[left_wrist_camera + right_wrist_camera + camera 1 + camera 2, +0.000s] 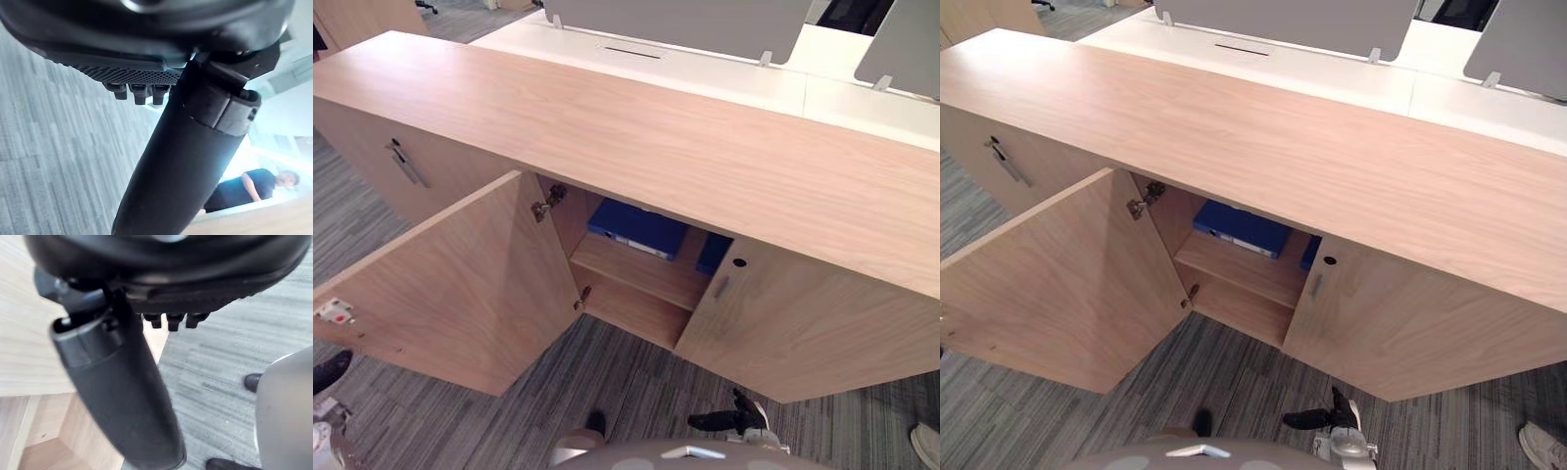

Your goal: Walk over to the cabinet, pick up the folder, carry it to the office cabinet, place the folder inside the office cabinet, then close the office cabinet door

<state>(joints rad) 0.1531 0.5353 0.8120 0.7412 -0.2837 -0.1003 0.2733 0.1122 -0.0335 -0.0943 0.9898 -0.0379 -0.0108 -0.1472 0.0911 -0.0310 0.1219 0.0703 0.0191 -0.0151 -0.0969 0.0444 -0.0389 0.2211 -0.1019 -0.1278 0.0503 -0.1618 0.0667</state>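
Right hand [732, 421]: low over the grey carpet [636, 387], fingers stretched out loose toward the robot's left, thumb raised, empty. From its own wrist, thumb long and straight, with a short row of fingertips [168, 322] past the palm, open and holding nothing.

Left hand [132, 73]: likewise slack and empty, thumb straight, fingertips peeking from under the palm, carpet beyond. Far off past that thumb, a person [244, 188] in a dark top.

Ahead of the right hand and well apart from it: the office cabinet [724, 166], long, in pale wood. Ahead and a little to the left of the fingers, the open compartment. Farther to their left, the open door [450, 284], standing wide toward the robot, with a hinge [546, 204] at its inner edge. Straight ahead of the thumb, a second door [803, 328] with a small handle [722, 287] and a keyhole above it.

Task's blue folder [638, 228]: inside that compartment, lying flat on the upper shelf [636, 269], far from the right hand and the left hand alike, touched by neither. Just to its right, half hidden behind the second door, another blue thing [713, 253].

Farther still from the hand, behind the cabinet: a white desk [705, 78] with grey screens [675, 20]. Off to the hand's right, on the carpet, a person's light shoe [926, 443].
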